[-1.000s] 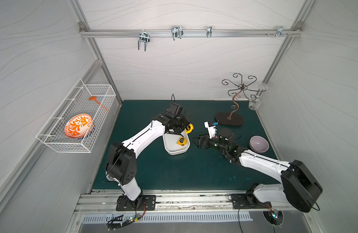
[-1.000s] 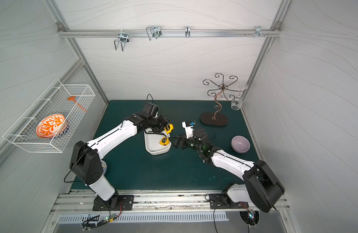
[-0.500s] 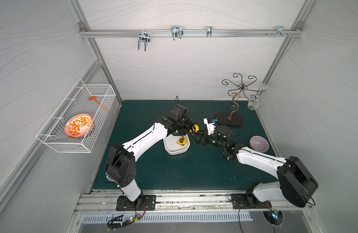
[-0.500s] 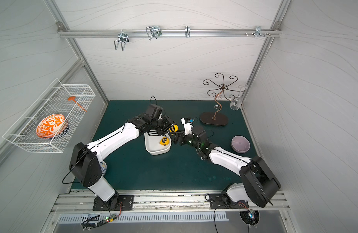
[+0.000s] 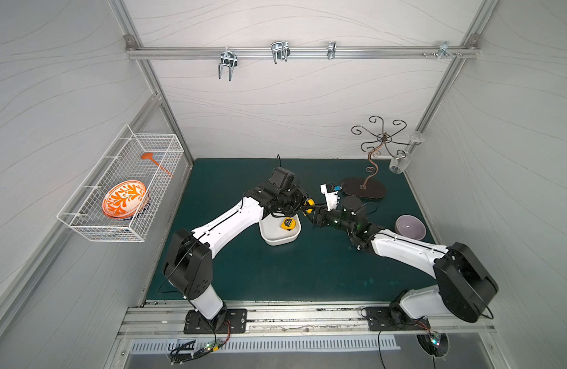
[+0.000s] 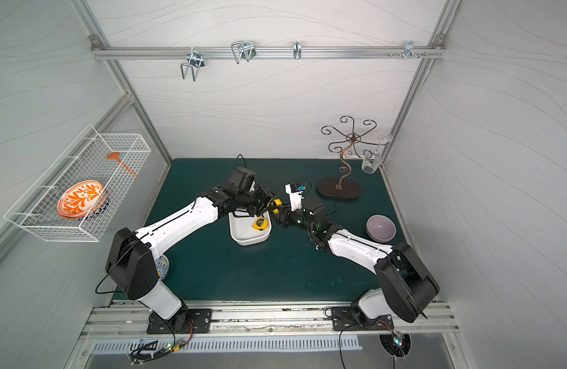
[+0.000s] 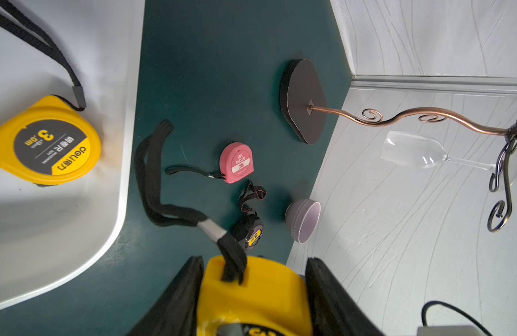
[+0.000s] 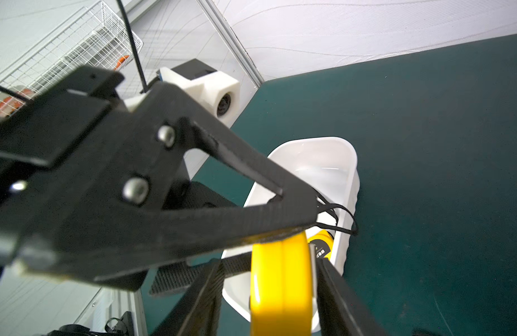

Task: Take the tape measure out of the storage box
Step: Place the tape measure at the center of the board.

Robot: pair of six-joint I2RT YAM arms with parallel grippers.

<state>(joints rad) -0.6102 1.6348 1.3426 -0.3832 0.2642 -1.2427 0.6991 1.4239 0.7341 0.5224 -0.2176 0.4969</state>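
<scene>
**Left tool** (image 7: 252, 270): clenched on a yellow tape measure (image 5: 308, 203). The tape measure is held clear of the counter (image 5: 307, 271), just beside the storage box (image 5: 275, 242) and outside its rim, on the side facing the right arm. Its black strap dangles.

**Right tool** (image 8: 268, 291): jaws straddle the same tape measure but are not clamped, as a gap shows along one face.

**Other items:**
- A second yellow tape measure (image 5: 287, 223) lies flat inside the storage box.
- A pink tape measure (image 7: 236, 163) and a black tape measure (image 7: 250, 232) lie on the counter, apart from the storage box.
</scene>
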